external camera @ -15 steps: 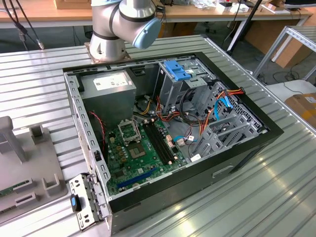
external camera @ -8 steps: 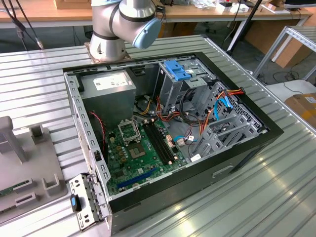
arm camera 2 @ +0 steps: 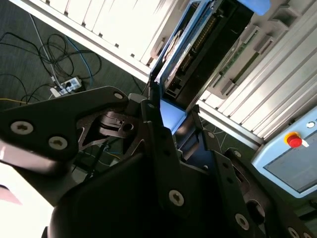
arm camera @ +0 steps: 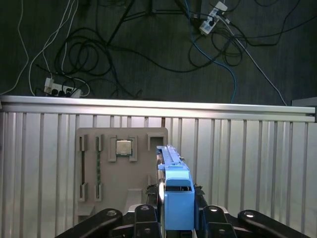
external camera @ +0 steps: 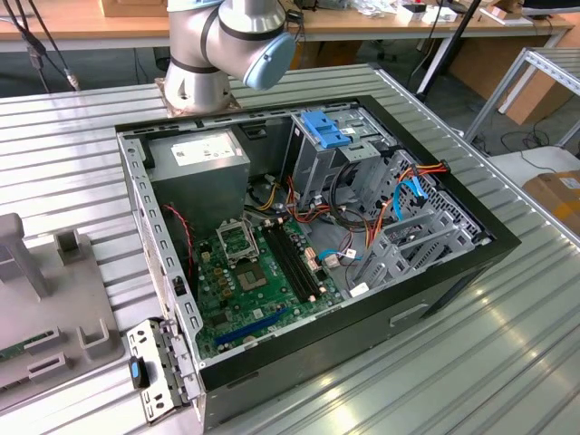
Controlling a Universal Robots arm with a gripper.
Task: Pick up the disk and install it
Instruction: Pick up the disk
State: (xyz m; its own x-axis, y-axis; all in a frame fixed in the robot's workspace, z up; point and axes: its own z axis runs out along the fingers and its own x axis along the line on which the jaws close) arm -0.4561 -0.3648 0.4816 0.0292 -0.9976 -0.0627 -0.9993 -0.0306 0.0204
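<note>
In the first wrist view the disk stands on edge, its bright blue rail and end tab facing the camera. My gripper is shut on it, with one dark finger on each side. The second wrist view shows the disk as a dark body with a blue rail, reaching out from between the black fingers. It hangs beside a grey holder block on the ribbed metal table; whether it touches the block I cannot tell. The open computer case lies in the exterior view.
Inside the case are a grey cage with a blue top, a grey power box, the green board and loose cables. The holder block carries a processor chip and a memory stick. Cables lie on the floor beyond the table edge.
</note>
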